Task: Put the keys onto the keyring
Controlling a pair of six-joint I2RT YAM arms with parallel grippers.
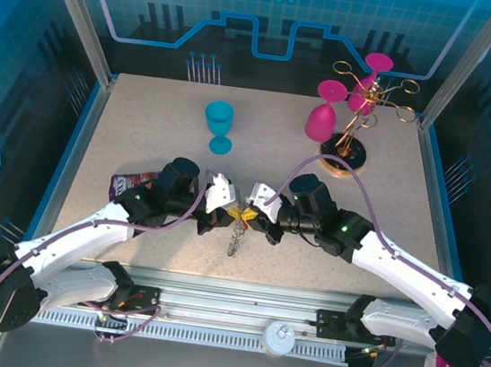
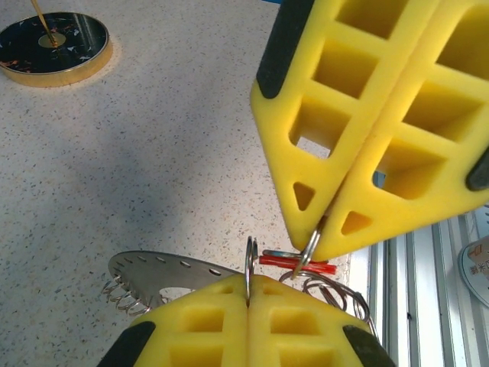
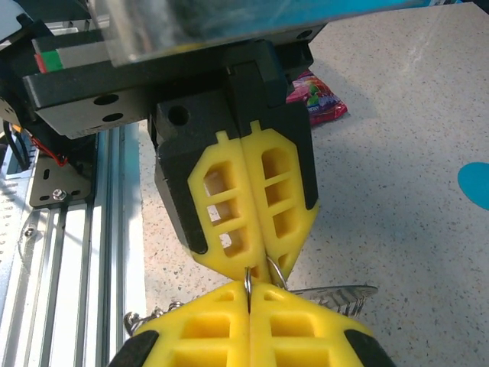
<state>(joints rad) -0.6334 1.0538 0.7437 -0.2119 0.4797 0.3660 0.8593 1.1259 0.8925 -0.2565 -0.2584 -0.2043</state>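
Keyring [image 2: 164, 271] — light, stiff, probably springy loops; left gripper [image 2: 248, 284] and right gripper [image 2: 315, 238] each clamped on a wire loop [image 2: 250, 260]. Red key [image 2: 298, 264] sat between tips — tiny, likely slippery; take plastic head.

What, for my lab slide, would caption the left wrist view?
Left gripper and right gripper, each shut on a wire loop, face tip to tip at the keyring and red key.
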